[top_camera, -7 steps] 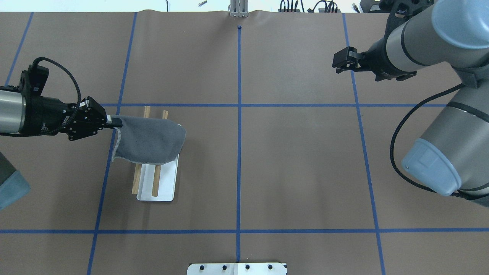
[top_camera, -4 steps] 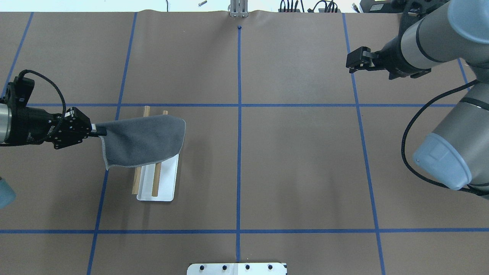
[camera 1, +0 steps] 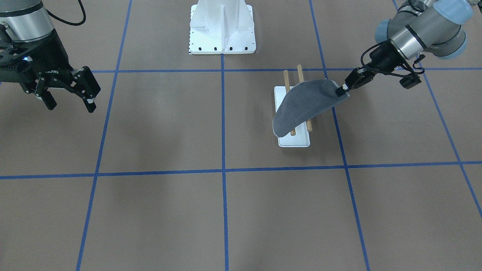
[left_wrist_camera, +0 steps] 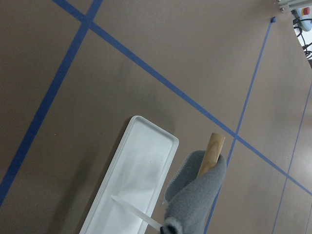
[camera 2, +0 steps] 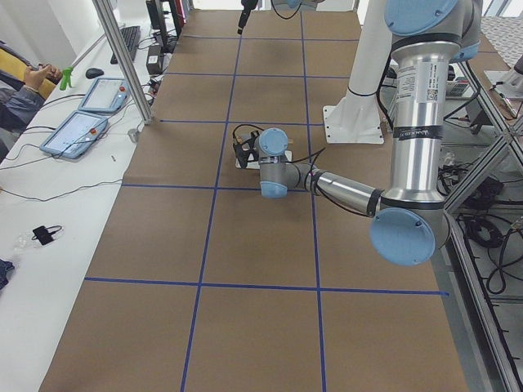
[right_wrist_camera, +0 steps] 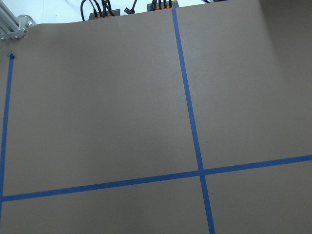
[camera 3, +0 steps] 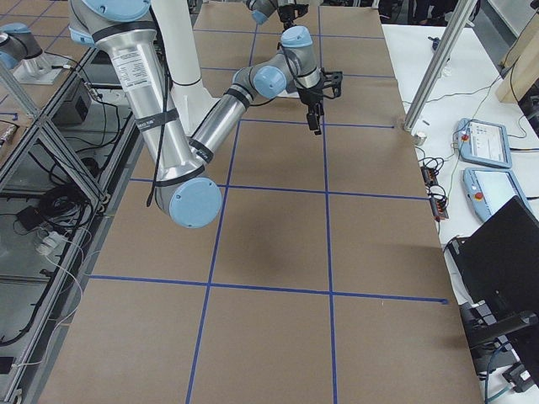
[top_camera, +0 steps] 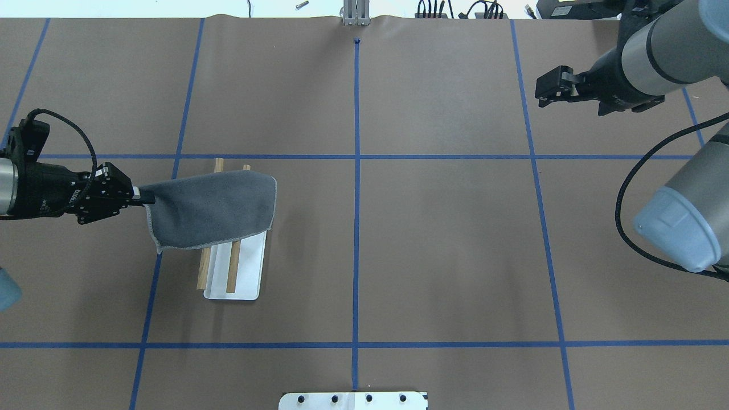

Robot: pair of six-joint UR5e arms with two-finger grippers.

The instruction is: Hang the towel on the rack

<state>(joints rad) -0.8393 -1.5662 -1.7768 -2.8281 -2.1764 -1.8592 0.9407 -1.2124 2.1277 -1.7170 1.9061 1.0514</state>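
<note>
The dark grey towel (top_camera: 213, 208) lies draped across the far half of the rack's two wooden dowels (top_camera: 232, 266). One end hangs over the rack's right side. My left gripper (top_camera: 142, 197) is shut on the towel's left corner and holds it stretched out left of the rack's white base (top_camera: 250, 273). In the front view the towel (camera 1: 301, 107) slopes down from the left gripper (camera 1: 342, 90) over the rack (camera 1: 293, 141). The left wrist view shows the towel (left_wrist_camera: 195, 204) over a dowel tip (left_wrist_camera: 213, 148). My right gripper (camera 1: 70, 106) is open and empty, far off at the right (top_camera: 541, 94).
The large white bolted pedestal (camera 1: 222, 26) stands at the robot's side of the table, and its edge shows in the overhead view (top_camera: 353, 400). Blue tape lines mark the brown table cover (top_camera: 444, 245). Cables and boxes lie past the far edge.
My left gripper has drawn back to the left with the towel's corner, stretching the towel's left end out while its right end stays over the dowels. My right arm has moved right and away from the middle.
</note>
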